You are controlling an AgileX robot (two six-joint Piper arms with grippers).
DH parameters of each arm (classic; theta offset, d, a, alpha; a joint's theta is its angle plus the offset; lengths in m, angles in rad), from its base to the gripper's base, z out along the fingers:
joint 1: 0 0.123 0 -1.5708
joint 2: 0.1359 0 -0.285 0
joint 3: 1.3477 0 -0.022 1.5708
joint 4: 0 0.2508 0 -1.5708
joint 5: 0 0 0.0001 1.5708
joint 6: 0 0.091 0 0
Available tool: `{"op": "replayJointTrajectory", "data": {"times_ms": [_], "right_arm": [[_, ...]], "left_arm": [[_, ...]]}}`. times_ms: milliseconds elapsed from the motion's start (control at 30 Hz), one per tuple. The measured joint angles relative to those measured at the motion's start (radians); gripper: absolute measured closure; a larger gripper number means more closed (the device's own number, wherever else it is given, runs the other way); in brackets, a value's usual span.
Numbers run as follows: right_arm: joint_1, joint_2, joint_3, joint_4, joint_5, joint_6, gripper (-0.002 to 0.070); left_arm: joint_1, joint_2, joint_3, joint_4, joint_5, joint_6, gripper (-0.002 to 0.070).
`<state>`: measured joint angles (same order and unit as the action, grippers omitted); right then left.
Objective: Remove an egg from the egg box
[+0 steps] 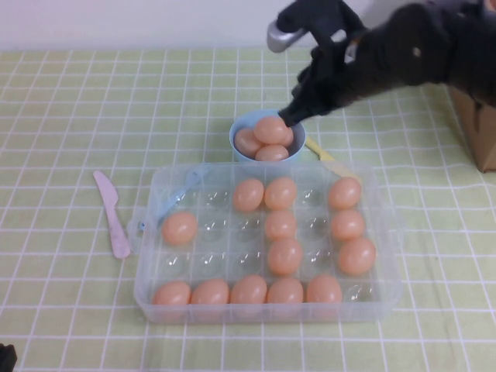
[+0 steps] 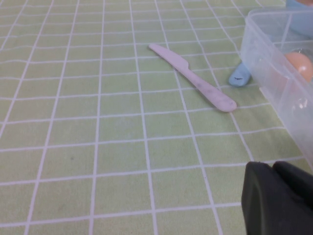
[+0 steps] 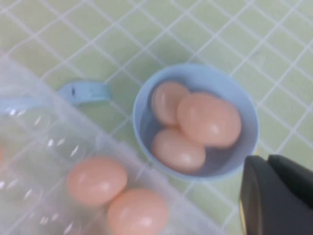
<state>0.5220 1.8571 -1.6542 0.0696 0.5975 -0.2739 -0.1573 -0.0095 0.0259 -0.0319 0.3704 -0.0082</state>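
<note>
my right hand (image 1: pixel 293 115): over the blue bowl's (image 3: pixel 146 93) rim, fingers' state i cannot tell
my left hand (image 2: pixel 279 200): low over the surface (image 2: pixel 98 147), cannot tell
egg (image 1: pixel 272 129): atop three others in bowl
egg box (image 1: pixel 147 291): just beside bowl
writing: none readable

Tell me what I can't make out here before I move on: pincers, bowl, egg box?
- Right pincer, high view: it sits above the bowl, but the dark arm hides any grip.
- Left pincer, left wrist view: cut off by the frame edge near the knife.
- Bowl, right wrist view: three eggs show; any beneath are hidden.
- Egg box, high view: glare blurs the empty cups.
</note>
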Motion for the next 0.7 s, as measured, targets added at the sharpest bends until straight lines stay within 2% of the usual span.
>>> {"op": "replayJointTrajectory", "data": {"times_ms": [467,700], "right_arm": [[0.0,-0.558,0.662,0.03,-0.145,0.002,0.0692],[-0.012,-0.706,0.993,0.07,-0.568,0.004,0.0692]], "left_arm": [[0.0,0.0,0.0,0.0,0.001,0.0,0.0678],[0.0,0.0,0.0,0.0,0.001,0.0,0.0678]]}}
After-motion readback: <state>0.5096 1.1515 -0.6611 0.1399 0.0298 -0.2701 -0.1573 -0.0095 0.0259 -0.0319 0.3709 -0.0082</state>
